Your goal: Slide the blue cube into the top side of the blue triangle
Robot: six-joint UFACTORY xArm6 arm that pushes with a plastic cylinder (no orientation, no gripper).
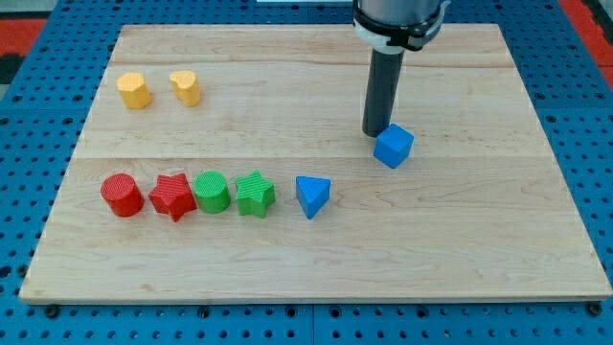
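Note:
The blue cube (394,146) sits right of the board's middle. The blue triangle (312,196) lies lower and to the view's left of it, well apart. My tip (374,132) is down at the cube's upper left edge, touching or nearly touching it. The dark rod rises straight up from there to the arm at the view's top.
A row stands left of the blue triangle: green star (255,194), green cylinder (211,192), red star (172,196), red cylinder (122,195). Two yellow blocks (134,91) (186,87) sit at the upper left. The wooden board (479,259) ends on a blue pegboard.

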